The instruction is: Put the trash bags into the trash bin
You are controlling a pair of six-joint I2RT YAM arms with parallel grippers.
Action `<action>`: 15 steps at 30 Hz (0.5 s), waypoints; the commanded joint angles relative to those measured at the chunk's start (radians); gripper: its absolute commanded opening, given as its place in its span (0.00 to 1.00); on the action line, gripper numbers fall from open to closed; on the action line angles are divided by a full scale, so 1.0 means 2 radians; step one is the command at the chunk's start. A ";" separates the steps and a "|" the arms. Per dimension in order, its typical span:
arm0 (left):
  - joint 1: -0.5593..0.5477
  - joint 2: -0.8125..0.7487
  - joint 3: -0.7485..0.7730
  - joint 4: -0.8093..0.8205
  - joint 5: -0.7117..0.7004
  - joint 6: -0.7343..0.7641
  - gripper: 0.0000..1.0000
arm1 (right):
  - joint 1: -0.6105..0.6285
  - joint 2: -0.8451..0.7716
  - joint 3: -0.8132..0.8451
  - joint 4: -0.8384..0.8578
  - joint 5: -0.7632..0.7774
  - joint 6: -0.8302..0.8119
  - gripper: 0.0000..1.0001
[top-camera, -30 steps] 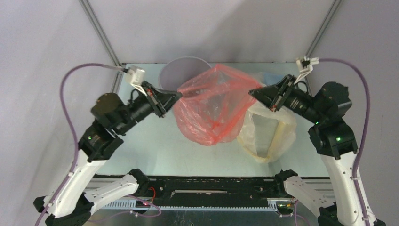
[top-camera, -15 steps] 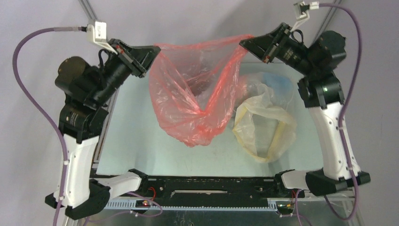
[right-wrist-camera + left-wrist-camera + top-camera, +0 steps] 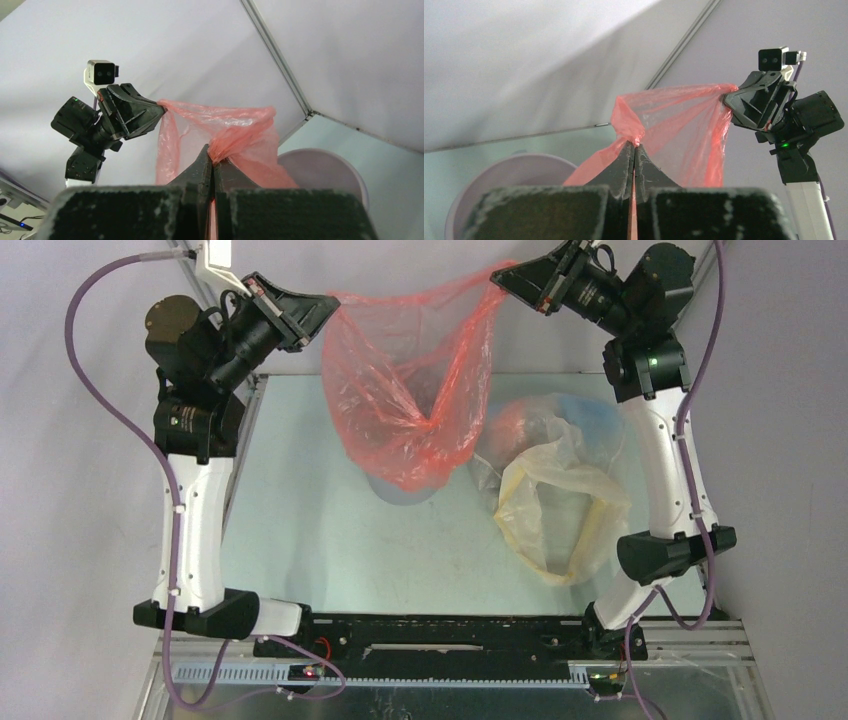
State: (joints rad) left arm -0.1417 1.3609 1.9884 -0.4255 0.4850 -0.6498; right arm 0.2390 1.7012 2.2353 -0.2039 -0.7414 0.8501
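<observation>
The red-pink trash bag hangs stretched between both grippers, high above the table, its mouth pulled wide. My left gripper is shut on its left rim; in the left wrist view the plastic is pinched between the fingertips. My right gripper is shut on its right rim, as the right wrist view shows. The light-grey trash bin stands under the bag, mostly hidden by it; its rim shows in the left wrist view and the right wrist view. A pale yellow bag and a light blue bag lie at the right.
The yellow and blue bags form a heap on the right half of the pale green table. Grey walls with metal corner rails close in the back and sides.
Both arms have risen and drawn back, lifting the red-pink bag from an already raised position to higher above the bin. The bag's bottom now hangs over the bin.
</observation>
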 commanded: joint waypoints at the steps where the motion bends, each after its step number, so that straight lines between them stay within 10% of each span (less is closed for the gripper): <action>1: 0.007 0.001 0.030 0.046 0.026 -0.022 0.00 | -0.006 0.016 0.037 0.033 -0.016 0.026 0.00; 15: 0.008 -0.021 -0.050 0.062 0.011 -0.008 0.00 | 0.013 0.041 -0.001 0.019 -0.034 0.014 0.00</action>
State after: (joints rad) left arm -0.1341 1.3613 1.9717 -0.3340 0.5007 -0.6727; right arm 0.2420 1.8137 2.3077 -0.1940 -0.7666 0.8967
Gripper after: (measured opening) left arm 0.004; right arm 0.007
